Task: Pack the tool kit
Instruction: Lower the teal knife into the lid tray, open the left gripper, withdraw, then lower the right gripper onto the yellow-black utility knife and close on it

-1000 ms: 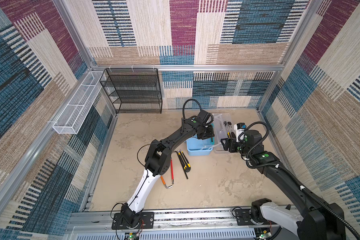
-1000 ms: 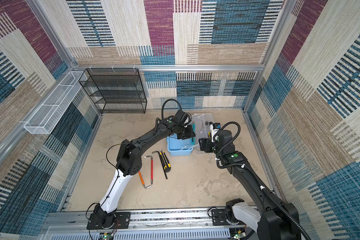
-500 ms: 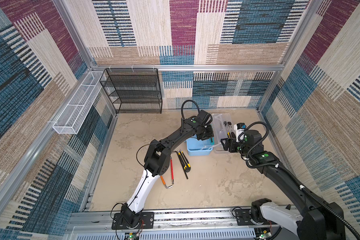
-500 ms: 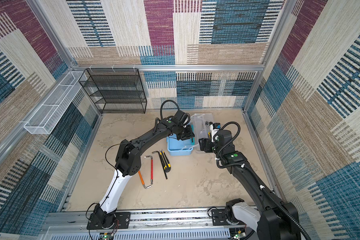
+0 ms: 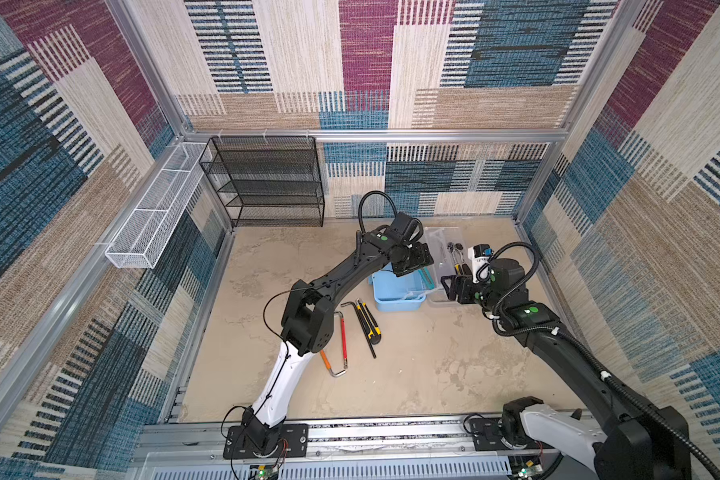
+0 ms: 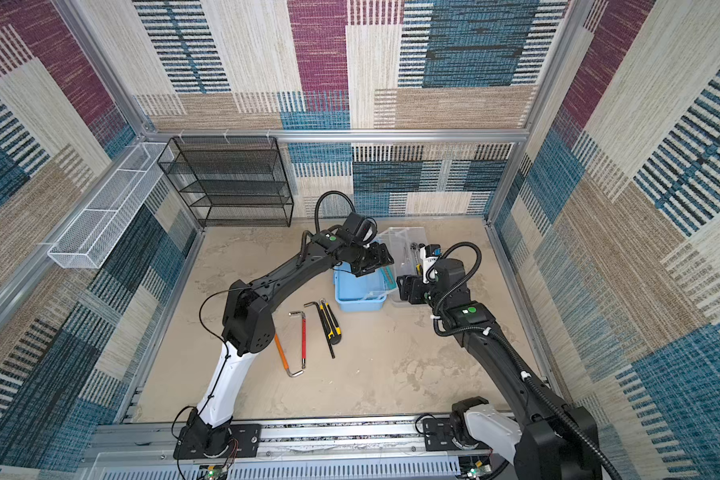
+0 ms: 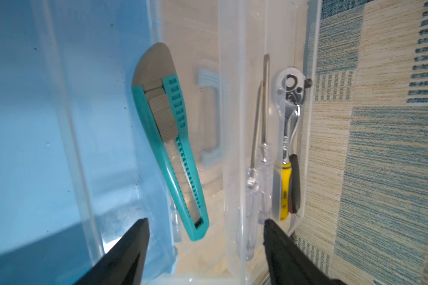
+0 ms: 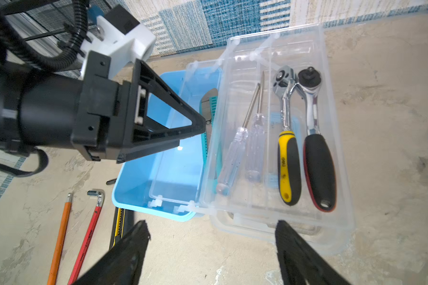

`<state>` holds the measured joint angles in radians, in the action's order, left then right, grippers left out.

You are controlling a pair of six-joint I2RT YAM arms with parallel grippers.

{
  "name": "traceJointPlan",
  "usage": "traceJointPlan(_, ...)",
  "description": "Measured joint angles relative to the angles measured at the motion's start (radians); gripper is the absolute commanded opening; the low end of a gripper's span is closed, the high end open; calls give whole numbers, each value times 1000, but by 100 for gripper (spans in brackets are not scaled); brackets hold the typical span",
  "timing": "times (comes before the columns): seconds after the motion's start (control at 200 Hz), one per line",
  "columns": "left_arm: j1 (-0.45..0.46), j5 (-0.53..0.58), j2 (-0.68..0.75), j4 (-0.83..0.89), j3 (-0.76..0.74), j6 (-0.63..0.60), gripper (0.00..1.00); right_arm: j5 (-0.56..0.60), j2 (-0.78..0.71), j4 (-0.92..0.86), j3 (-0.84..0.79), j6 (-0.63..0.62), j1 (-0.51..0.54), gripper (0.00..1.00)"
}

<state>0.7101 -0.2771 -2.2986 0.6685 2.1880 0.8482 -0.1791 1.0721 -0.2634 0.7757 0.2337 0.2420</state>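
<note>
One light blue toolbox (image 5: 395,297) stands open on the table (image 5: 412,374), right of centre toward the far side. Its clear tray (image 8: 331,74) lies just to its right, touching it.

Four tools lie side by side in the tray:
- two clear-handled screwdrivers (image 8: 232,153)
- one yellow-handled ratchet (image 8: 288,162)
- one black-handled ratchet (image 8: 319,167), the rightmost

One teal utility knife (image 7: 168,140) lies along the right edge of the blue box, where it meets the clear plastic. I cannot tell which compartment holds it.

Four tools lie loose on the table, just left of the box and a little nearer:
- one black-and-yellow utility knife (image 5: 368,318)
- one black hex key (image 5: 360,332) beside it
- two more hex keys, one red and one orange, farthest left

That makes nine tools in all, two of them knives.

The left gripper (image 5: 412,259) hovers over the far right part of the box. Its two fingers (image 7: 134,246) are spread wide and grip nothing, and the teal knife lies clear of them. The right gripper (image 8: 210,227) hangs at the near end of the tray. Its two fingers (image 8: 297,256) are equally wide apart and empty.

One black wire rack (image 5: 267,183) stands at the far wall, and one white mesh basket (image 5: 154,216) hangs on the left wall.
</note>
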Motion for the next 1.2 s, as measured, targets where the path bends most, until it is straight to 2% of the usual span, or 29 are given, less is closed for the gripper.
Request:
traceJointPlan(0.175, 2, 66, 111, -11, -112, -27, 88, -21, -21, 4, -5, -2, 26, 82)
traceJointPlan(0.245, 2, 92, 158, -17, -173, -59, 89, -17, -19, 4, -5, -2, 69, 82)
traceJointPlan(0.726, -13, 282, 542, -114, -682, -76, 92, 75, 48, 41, 0, 57, 315, 77)
traceJointPlan(0.942, -34, 336, 653, -111, -896, -40, 92, 131, 109, 41, 10, 58, 437, 77)
traceJointPlan(1.197, -44, 402, 764, -111, -1065, 33, 93, 176, 209, 53, 14, 61, 548, 76)
